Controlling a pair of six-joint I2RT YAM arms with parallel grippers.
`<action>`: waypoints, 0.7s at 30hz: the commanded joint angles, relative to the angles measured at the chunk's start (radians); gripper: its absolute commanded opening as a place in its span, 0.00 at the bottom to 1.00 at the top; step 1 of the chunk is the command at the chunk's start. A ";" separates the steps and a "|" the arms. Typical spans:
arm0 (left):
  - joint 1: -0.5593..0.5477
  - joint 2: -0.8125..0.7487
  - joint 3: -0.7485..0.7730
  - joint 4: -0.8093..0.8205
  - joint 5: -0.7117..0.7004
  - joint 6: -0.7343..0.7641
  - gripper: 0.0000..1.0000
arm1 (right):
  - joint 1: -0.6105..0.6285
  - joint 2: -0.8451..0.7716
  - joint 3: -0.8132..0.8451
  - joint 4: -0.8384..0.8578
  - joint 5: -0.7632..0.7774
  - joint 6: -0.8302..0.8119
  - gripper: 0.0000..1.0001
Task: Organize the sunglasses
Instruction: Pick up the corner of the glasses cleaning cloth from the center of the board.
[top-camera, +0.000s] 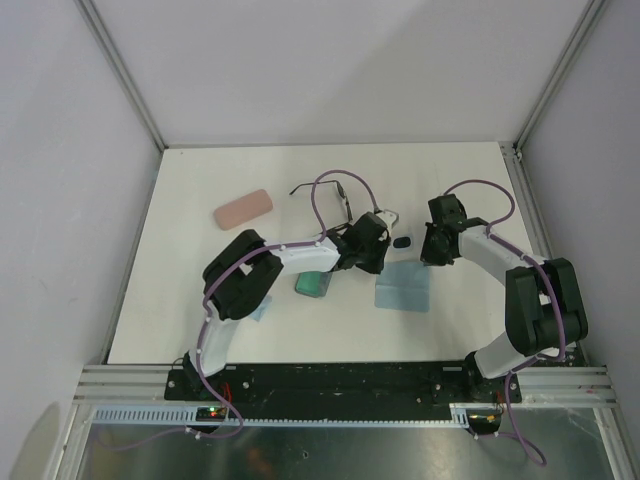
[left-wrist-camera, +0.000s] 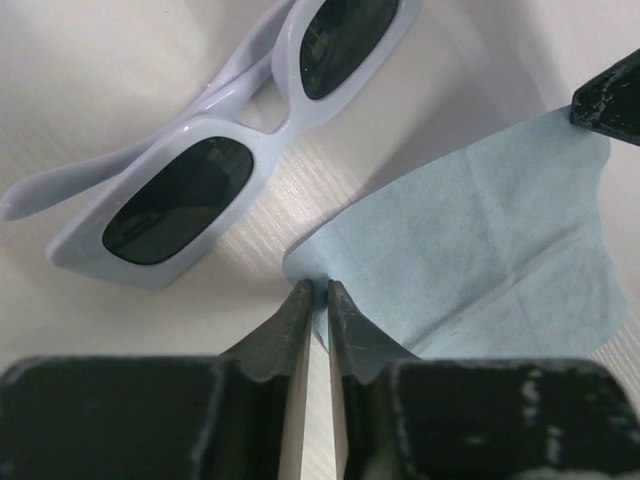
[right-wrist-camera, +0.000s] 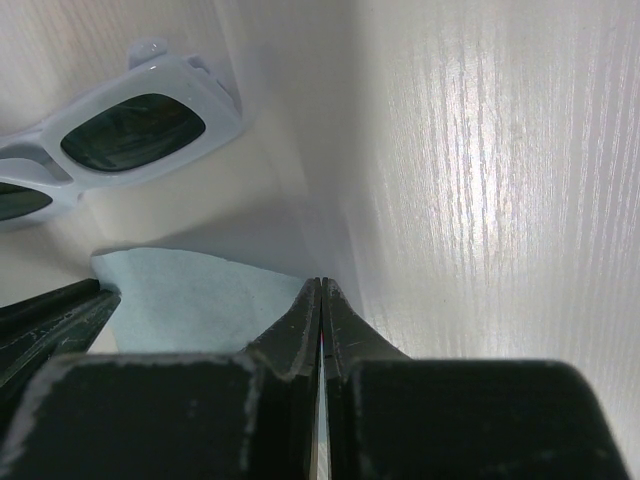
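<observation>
The left gripper (left-wrist-camera: 316, 292) has its jaws almost together, only a slit between them, its tips at the near corner of the cloth (left-wrist-camera: 480, 250); whether they pinch it I cannot tell. The right gripper (right-wrist-camera: 320, 285) is fully closed on the cloth, its tip at the cloth's opposite edge. The white pair (left-wrist-camera: 272, 115) lies folded on the table (top-camera: 450, 180) just beyond the cloth, between the grippers, and the wire pair (top-camera: 347, 203) lies behind the left gripper.

A pink case (top-camera: 243, 209) and a green-blue case (top-camera: 313, 285) lie apart on the white tabletop (top-camera: 450, 330). A blue cloth (top-camera: 402, 292) lies near.
</observation>
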 joint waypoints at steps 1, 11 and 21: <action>-0.003 0.027 0.011 -0.016 0.053 -0.018 0.13 | -0.003 -0.002 0.036 0.000 -0.005 -0.010 0.00; -0.002 0.004 0.018 -0.015 -0.013 -0.007 0.00 | -0.001 -0.004 0.036 0.000 -0.007 -0.008 0.00; -0.002 -0.064 0.029 -0.014 -0.075 0.044 0.00 | -0.006 -0.045 0.038 -0.001 -0.019 -0.012 0.00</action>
